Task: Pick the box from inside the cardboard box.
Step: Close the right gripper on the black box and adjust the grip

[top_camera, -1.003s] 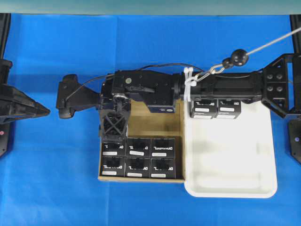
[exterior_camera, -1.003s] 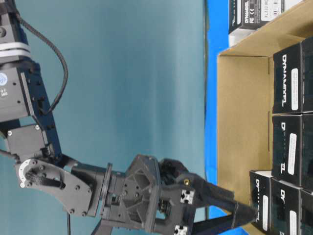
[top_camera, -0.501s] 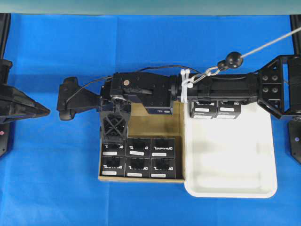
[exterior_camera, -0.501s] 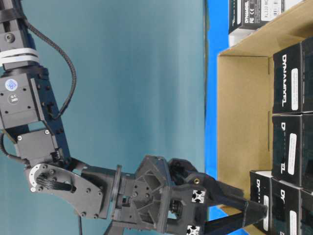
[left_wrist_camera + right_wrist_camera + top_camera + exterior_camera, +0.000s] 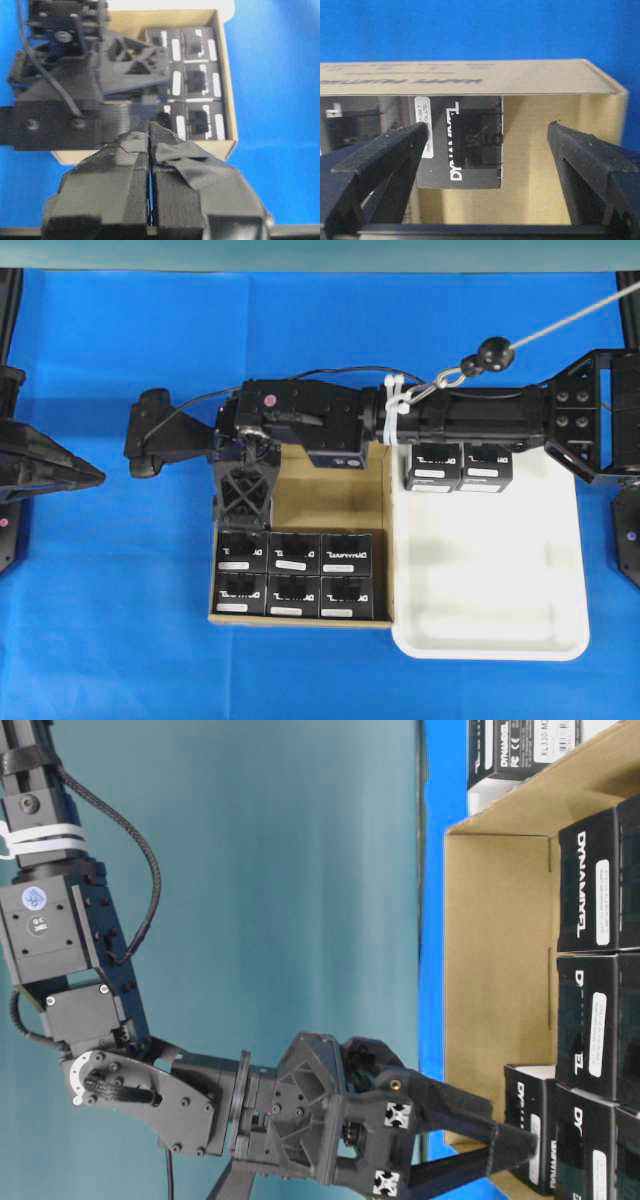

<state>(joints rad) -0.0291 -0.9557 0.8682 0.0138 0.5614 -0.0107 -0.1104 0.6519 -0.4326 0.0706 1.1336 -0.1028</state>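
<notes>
The cardboard box point(image 5: 330, 502) lies mid-table with several small black boxes packed along its near side. My right gripper point(image 5: 244, 523) points down into its left end. In the right wrist view that gripper point(image 5: 487, 127) is open, and one black box point(image 5: 465, 150) stands between the fingers, closer to the left one, with a gap only on the right. This is the back-left box of the group point(image 5: 243, 552). At table level the fingertips point(image 5: 512, 1152) are level with that box point(image 5: 530, 1115). My left gripper point(image 5: 150, 126) is shut and empty, parked at the far left point(image 5: 95, 476).
A white tray point(image 5: 490, 580) touches the carton's right side and holds two black boxes point(image 5: 460, 468) at its far end. The right arm spans the tray and the carton's back edge. A tether with a black ball point(image 5: 487, 355) hangs above it. Blue cloth covers the table.
My right gripper has shifted slightly level within the carton, with its open fingers around the back-left black box. The left arm has not moved.
</notes>
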